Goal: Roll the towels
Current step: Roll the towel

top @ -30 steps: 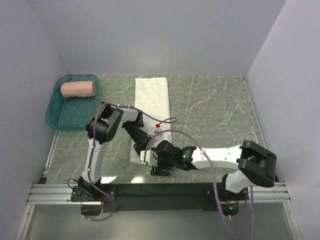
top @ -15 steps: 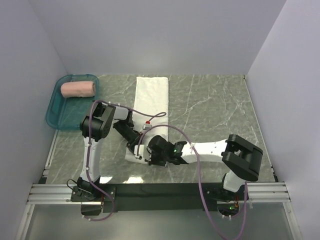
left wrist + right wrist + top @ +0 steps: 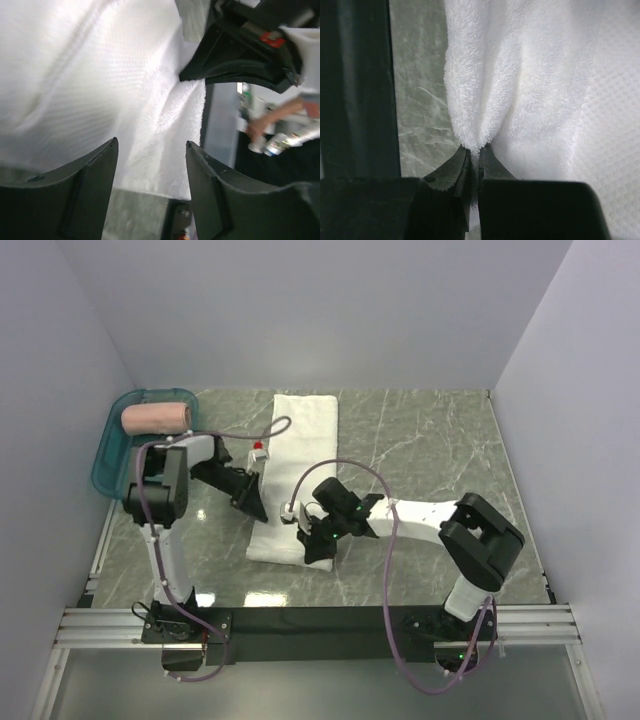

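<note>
The white towel (image 3: 302, 435) lies as a long strip down the middle of the table. My right gripper (image 3: 308, 550) is at its near right corner, shut on a pinched fold of the towel's edge (image 3: 470, 135); its fingers (image 3: 455, 167) press together on the pile. My left gripper (image 3: 257, 508) stands at the strip's left edge, open, its fingers (image 3: 95, 185) spread over the white towel (image 3: 100, 75) with nothing between them. The right gripper (image 3: 240, 47) shows across the cloth in the left wrist view. The salmon-pink towel (image 3: 157, 418) lies rolled in the tray.
A teal translucent tray (image 3: 110, 475) sits at the far left against the left wall. Grey marble tabletop (image 3: 430, 450) stretches right of the towel. Walls close in the back and both sides. A black rail (image 3: 320, 620) runs along the near edge.
My right gripper has shut on the white towel's near edge and shifted towards the strip. My left gripper has opened and swung back and left to the towel's left edge.
</note>
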### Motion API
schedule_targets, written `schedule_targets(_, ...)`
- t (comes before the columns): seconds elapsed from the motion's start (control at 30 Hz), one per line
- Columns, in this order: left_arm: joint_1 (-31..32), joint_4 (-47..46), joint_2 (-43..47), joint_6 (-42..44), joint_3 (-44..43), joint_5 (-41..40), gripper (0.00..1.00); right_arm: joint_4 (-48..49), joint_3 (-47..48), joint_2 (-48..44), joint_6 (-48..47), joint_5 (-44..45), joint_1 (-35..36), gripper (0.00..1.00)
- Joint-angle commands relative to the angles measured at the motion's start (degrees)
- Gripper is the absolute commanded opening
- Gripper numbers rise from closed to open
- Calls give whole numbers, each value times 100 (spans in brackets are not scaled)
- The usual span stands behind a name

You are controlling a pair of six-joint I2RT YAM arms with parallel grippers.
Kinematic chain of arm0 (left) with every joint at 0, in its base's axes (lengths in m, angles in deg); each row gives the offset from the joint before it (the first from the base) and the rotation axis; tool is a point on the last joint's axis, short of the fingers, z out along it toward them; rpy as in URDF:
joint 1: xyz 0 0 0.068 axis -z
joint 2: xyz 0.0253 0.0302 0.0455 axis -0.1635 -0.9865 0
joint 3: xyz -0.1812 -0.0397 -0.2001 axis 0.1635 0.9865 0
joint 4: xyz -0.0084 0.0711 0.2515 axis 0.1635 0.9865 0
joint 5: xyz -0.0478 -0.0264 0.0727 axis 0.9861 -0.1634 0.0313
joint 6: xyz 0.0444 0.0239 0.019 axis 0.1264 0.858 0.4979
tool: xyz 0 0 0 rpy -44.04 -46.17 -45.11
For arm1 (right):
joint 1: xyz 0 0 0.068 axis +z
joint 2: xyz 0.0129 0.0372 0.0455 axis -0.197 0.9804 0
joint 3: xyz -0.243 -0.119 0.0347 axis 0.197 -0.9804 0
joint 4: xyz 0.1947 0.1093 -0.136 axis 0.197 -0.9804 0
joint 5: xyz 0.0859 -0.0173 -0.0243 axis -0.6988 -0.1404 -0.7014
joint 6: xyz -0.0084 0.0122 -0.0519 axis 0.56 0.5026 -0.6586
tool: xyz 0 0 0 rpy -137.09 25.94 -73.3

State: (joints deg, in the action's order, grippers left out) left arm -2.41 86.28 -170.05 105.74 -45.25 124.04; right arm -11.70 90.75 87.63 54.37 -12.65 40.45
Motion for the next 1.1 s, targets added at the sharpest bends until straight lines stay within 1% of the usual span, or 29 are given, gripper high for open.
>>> schedule_targets(0.0,-287,-413,1087,-28,16,-11,63,-347,329,246,313,-1232,-232,0)
schedule_targets(0.07,-542,-824,1458,-292,175,-247,63,-513,530,387,252,-1399,-286,0)
schedule_targets(0.1,-612,-984,1843,-353,393,-379,64,-758,627,579,243,-1565,-347,0)
schedule_targets(0.17,-683,-1413,2310,-450,701,-712,64,-936,864,782,269,-1785,-443,0)
schedule_targets(0.2,-683,-1720,2817,-372,1060,-1001,64,-1023,927,975,321,-2030,-513,0)
schedule_targets(0.27,-683,-2099,3390,-109,1492,-1302,65,-1138,1154,1195,470,-2242,-681,0)
schedule_targets(0.3,-683,-2354,3976,49,1955,-1477,66,-1373,1260,1457,506,-2435,-733,0)
schedule_targets(0.33,-674,-2461,4261,398,2186,-1583,67,-1515,1383,1617,515,-2515,-821,0)
schedule_targets(0.37,-596,-2584,4551,524,2415,-1698,67,-1647,1602,1766,489,-2620,-874,0)
schedule_targets(0.4,-508,-2768,5093,673,2843,-1873,68,-1796,1682,2002,497,-2743,-901,0)
schedule_targets(0.43,-290,-2848,5377,1022,3048,-1944,69,-1780,1744,2074,593,-2910,-953,0)
schedule_targets(0.47,-140,-3014,5658,1096,3267,-2032,69,-1736,1753,2136,646,-2972,-1015,0)
schedule_targets(0.5,-8,-3181,6218,1140,3670,-2120,71,-1762,1788,2259,664,-2982,-1024,0)
schedule_targets(0.57,432,-3620,6740,1307,4032,-2155,73,-1876,1972,2408,621,-3051,-1076,0)
schedule_targets(0.6,599,-3752,7186,1316,4347,-2173,74,-1998,2043,2574,612,-3104,-1094,0)
schedule_targets(0.63,957,-4023,7382,1342,4490,-2278,75,-2008,2113,2646,655,-3148,-1112,0)
schedule_targets(0.7,1345,-4254,7742,1342,4849,-2471,74,-1939,2114,2795,752,-3227,-1199,0)
schedule_targets(0.73,1721,-4350,7796,1316,4947,-2672,74,-1982,2166,2848,735,-3245,-1235,0)
schedule_targets(0.8,2040,-4710,7788,1272,5167,-2849,73,-2174,2245,3041,682,-3245,-1296,0)
schedule_targets(0.83,2303,-4868,7744,1133,5220,-2920,73,-2219,2333,3094,647,-3254,-1305,0)
schedule_targets(0.87,2427,-5218,7709,1027,5308,-3094,72,-2254,2360,3182,638,-3289,-1331,0)
schedule_targets(0.93,2699,-5405,7507,1017,5352,-3201,72,-2316,2412,3235,655,-3359,-1375,0)
schedule_targets(1.07,2894,-5765,6973,1149,5527,-3543,66,-2403,2448,3271,568,-3377,-1384,0)
